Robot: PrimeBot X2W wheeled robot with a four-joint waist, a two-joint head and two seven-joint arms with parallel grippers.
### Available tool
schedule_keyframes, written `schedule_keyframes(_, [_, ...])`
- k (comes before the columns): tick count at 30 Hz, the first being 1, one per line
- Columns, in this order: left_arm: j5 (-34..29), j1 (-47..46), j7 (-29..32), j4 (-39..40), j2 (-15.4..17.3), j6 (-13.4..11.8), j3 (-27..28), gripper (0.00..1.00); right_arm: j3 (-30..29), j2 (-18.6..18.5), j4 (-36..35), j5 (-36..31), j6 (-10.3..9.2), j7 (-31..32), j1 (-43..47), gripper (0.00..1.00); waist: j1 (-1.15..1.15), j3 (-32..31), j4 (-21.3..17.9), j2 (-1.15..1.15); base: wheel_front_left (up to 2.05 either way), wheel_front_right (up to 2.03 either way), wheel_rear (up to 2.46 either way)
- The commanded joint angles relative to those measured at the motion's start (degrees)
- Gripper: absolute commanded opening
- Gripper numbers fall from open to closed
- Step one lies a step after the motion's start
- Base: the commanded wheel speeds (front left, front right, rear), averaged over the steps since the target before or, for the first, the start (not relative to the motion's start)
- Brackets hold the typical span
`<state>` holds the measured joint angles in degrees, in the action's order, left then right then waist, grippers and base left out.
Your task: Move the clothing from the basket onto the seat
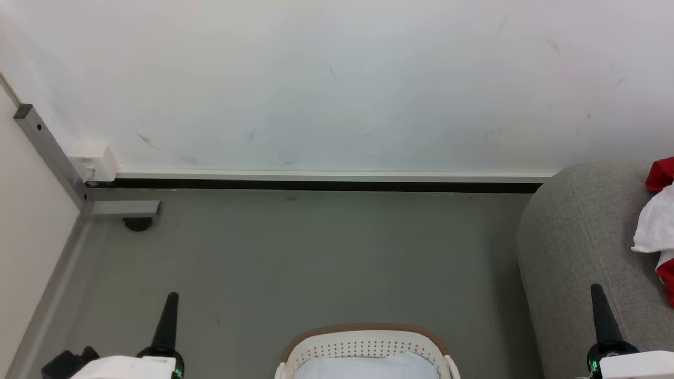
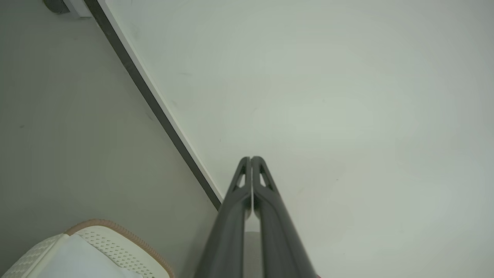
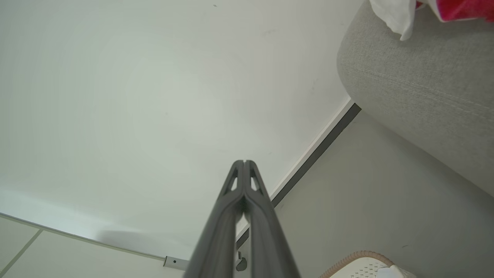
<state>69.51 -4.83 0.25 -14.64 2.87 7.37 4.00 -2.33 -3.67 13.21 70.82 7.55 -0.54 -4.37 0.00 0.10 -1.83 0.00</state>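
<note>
The left gripper (image 1: 172,298) and right gripper (image 1: 596,289) flank the basket (image 1: 363,329), both pinched closed on nothing, likely parked because the jersey (image 1: 662,174) already lies on the sofa (image 1: 579,237) to the basket's right.

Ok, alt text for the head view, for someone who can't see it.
A white laundry basket with a brown rim sits on the grey floor at bottom centre, a pale cloth inside; at right, a red and white jersey lies on a grey sofa. Both shut, the left gripper and right gripper point up from the lower corners.
</note>
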Motion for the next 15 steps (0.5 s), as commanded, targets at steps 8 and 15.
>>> schedule_keyframes(8, [4.56,-1.21,1.28,0.57,0.23,0.14,0.72,0.00,-0.80,-0.35,0.02,4.40,-0.08,1.18,-1.17,0.00,0.00,0.01,0.26,0.00,0.00,0.00,0.00])
schedule_keyframes(15, [7.91,-1.25,2.28,0.58,0.20,0.16,1.05,0.00,-1.25,-0.29,0.17,7.68,-0.08,2.10,-1.40,0.00,0.00,0.02,0.50,0.00,0.00,0.00,0.00])
